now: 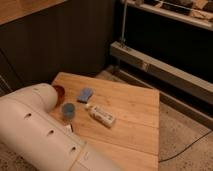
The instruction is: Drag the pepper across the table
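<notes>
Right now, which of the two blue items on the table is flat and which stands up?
The blue sponge, farther back on the table, lies flat. The blue cup, beside the robot arm, stands upright. Gripper not in view.

Legible text: none.
White bottle (101,115) on counter (135,120): markings unreadable.
Hand: out of view.

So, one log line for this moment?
arm: covers table left | gripper: not in view | pepper: hidden | visible: blue sponge, blue cup, white bottle, red-orange bowl

dim, warm light | soft blur | pincer hidden behind arm (40,130)
</notes>
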You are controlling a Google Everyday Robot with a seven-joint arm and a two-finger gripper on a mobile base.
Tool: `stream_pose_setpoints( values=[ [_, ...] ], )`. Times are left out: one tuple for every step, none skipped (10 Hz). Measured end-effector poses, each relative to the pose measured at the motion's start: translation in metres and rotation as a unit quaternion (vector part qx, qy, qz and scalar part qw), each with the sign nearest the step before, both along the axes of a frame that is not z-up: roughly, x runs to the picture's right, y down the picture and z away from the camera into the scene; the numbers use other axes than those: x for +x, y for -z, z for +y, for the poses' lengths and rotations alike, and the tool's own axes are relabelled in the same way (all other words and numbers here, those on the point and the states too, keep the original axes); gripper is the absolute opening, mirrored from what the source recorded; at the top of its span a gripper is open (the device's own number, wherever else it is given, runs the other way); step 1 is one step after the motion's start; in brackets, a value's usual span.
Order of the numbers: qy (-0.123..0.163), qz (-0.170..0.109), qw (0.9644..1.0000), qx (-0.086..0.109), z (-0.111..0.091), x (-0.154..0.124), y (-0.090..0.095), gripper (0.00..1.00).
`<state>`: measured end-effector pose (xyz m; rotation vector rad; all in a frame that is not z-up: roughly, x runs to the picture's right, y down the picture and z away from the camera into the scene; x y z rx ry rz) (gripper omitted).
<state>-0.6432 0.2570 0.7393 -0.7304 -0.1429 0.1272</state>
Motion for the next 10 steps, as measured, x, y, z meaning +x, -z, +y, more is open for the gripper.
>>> stream_pose_setpoints(
  values=[
    [0.010, -0.019, 0.9998, -0.001, 0.002, -0.012, 0.011, 0.60],
    [0.020, -0.042, 0.9989, -0.004, 0.004, -0.027, 0.024, 0.69],
    [0.022, -0.047, 0.9987, -0.004, 0.004, -0.030, 0.027, 0.70],
    [0.023, -0.045, 0.9987, -0.004, 0.004, -0.028, 0.026, 0.70],
    [0.023, -0.045, 0.9987, -0.004, 0.003, -0.028, 0.026, 0.70],
    [0.022, -0.046, 0.9987, -0.004, 0.004, -0.029, 0.027, 0.70],
    [0.022, -0.046, 0.9987, -0.004, 0.004, -0.029, 0.026, 0.70],
    [0.022, -0.046, 0.9987, -0.004, 0.003, -0.029, 0.026, 0.70],
    [0.022, -0.046, 0.9987, -0.004, 0.003, -0.029, 0.026, 0.70],
    [0.021, -0.046, 0.9987, -0.004, 0.003, -0.029, 0.026, 0.70]
  ],
)
